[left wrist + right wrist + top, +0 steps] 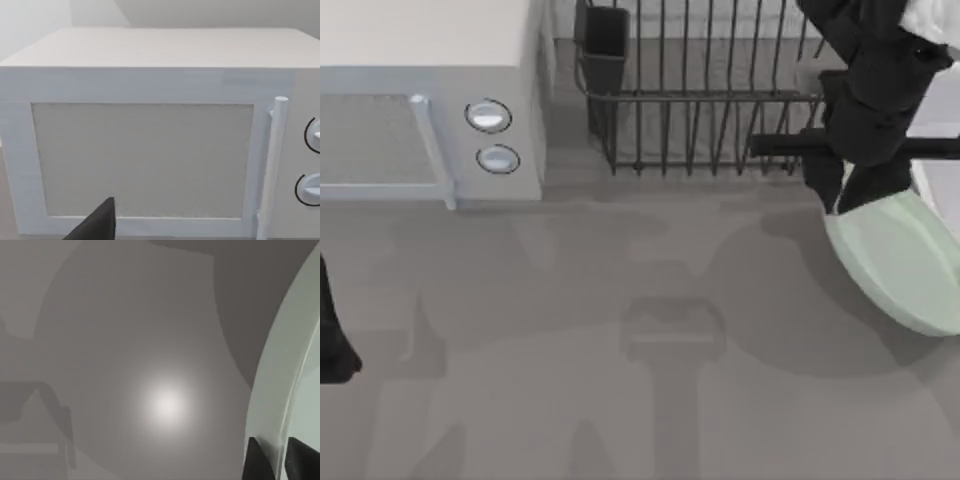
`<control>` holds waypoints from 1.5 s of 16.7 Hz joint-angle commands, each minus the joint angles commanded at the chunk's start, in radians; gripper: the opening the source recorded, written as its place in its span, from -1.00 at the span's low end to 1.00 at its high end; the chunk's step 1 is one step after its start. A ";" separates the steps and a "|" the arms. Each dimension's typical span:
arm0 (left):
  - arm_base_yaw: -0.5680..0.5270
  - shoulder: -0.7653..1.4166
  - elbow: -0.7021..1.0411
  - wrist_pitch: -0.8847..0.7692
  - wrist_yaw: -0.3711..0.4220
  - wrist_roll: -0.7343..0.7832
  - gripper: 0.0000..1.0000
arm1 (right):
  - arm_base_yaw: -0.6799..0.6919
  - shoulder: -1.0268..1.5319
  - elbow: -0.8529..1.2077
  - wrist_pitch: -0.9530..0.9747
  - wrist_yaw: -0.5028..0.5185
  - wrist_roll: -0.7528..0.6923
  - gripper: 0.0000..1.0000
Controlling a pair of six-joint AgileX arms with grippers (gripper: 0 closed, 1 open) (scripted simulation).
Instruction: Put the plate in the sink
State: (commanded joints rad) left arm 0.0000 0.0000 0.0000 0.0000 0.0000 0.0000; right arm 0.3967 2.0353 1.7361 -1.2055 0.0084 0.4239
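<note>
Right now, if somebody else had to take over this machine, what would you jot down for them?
Right gripper: at the table's right edge, in front of the dish rack, shut on the rim of the mint-green plate; the right wrist view shows its fingers either side of the rim. The plate is tilted and held above the table.
Left gripper: parked at the table's left edge, facing the microwave.
Done: plate picked up.
Left: carry it to the sink, whose pale corner seems to peek out behind the right arm, lower it in, let go.
</note>
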 joint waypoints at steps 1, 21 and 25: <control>0.000 0.000 0.000 0.000 0.000 0.000 1.00 | -0.001 0.002 0.092 -0.087 0.000 -0.001 -1.00; 0.000 0.000 0.000 0.000 0.000 0.000 1.00 | -0.173 0.222 0.800 -0.575 0.000 -0.177 -1.00; 0.000 0.000 0.000 0.000 0.000 0.000 1.00 | -0.347 0.510 1.007 -0.562 0.000 -0.350 -1.00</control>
State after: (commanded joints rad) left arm 0.0000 0.0000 0.0000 0.0000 0.0000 0.0000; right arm 0.0500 2.5450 2.7435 -1.7673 0.0086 0.0739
